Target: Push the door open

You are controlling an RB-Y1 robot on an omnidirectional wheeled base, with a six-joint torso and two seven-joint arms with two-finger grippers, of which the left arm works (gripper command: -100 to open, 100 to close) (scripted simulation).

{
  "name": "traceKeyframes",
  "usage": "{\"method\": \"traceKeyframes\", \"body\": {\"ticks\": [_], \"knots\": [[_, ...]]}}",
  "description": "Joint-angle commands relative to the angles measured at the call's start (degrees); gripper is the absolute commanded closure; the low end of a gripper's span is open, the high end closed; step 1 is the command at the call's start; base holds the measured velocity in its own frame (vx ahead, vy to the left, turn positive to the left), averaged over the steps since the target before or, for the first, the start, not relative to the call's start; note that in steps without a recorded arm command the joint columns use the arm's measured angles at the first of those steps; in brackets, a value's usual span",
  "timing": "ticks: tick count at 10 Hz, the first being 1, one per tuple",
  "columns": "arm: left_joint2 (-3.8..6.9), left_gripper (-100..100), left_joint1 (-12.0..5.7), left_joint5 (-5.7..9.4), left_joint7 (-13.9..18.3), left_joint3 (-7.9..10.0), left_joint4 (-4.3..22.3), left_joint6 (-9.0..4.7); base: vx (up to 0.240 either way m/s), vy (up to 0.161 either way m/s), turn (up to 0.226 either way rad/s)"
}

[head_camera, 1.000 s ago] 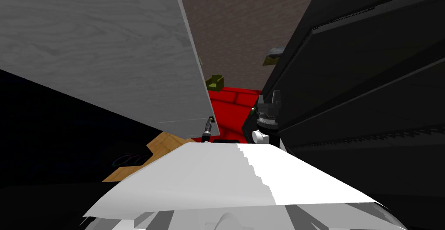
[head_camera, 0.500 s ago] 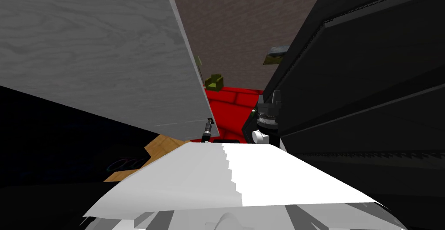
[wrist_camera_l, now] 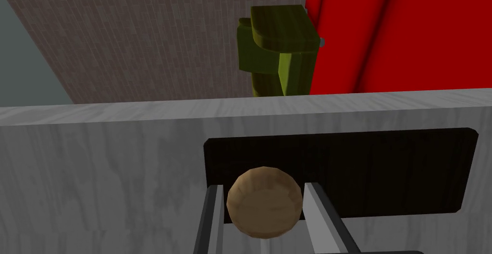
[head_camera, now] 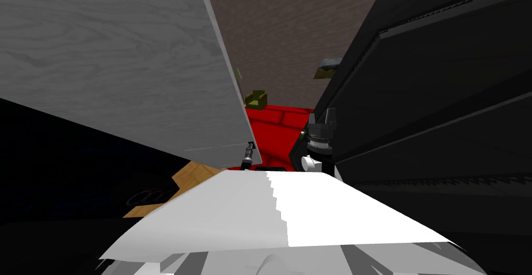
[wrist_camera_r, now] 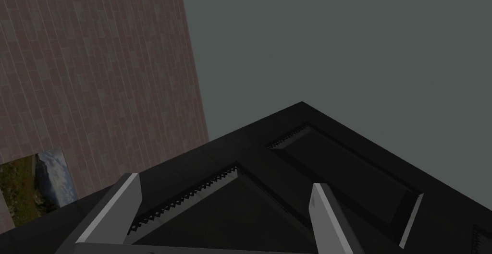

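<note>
The door (wrist_camera_l: 96,169), a grey panel with a wood grain, is seen in the head view on the left, standing ajar with its free edge toward the middle of the picture. Its round tan knob (wrist_camera_l: 264,208) is mounted on a dark rectangular plate (wrist_camera_l: 384,169) close to that edge. The knob is held by the left gripper (wrist_camera_l: 263,185), whose two fingers (wrist_camera_l: 317,212) are closed against its opposite sides. In the head view this gripper is found low at the door's edge, just above the chest. Past the door's edge, in the left wrist view, an olive green armchair (wrist_camera_l: 276,49) is seen on a red floor, with a brown brick wall (wrist_camera_l: 144,35) behind them. A patch of light wooden floor (head_camera: 192,175) is visible below the door in the head view, next to a black area. On the other side of the opening a black panelled surface (head_camera: 441,105) is seen, filling the right of the head view. The right gripper (head_camera: 322,115) is held upright just beside this black surface, apart from the grey door, and its fingers are spread wide with nothing between them, as the right wrist view shows. A framed landscape picture (wrist_camera_r: 38,188) is hung on the brick wall beyond it.
</note>
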Motion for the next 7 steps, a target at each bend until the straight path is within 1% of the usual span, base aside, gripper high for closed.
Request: {"method": "traceKeyframes", "body": {"ticks": [1, 3, 5, 6, 7], "knots": [[0.68, 100, -0.28, 0.4, -0.44, 1.13, -0.3, 0.0, 0.184, -0.004, 0.067], [1.25, 100, -0.49, 0.83, -0.85, 2.21, -0.22, 0.08, 0.22, 0.022, 0.068], [1.65, 100, -0.69, 1.23, -1.26, 3.25, -0.14, 0.15, 0.21, -0.004, 0.061], [1.74, 100, -0.75, 1.35, -1.37, 3.54, -0.12, 0.17, 0.148, -0.001, 0.091], [1.97, 100, -0.92, 1.69, -1.71, 4.43, -0.06, 0.23, 0.164, 0.023, 0.16]]}}
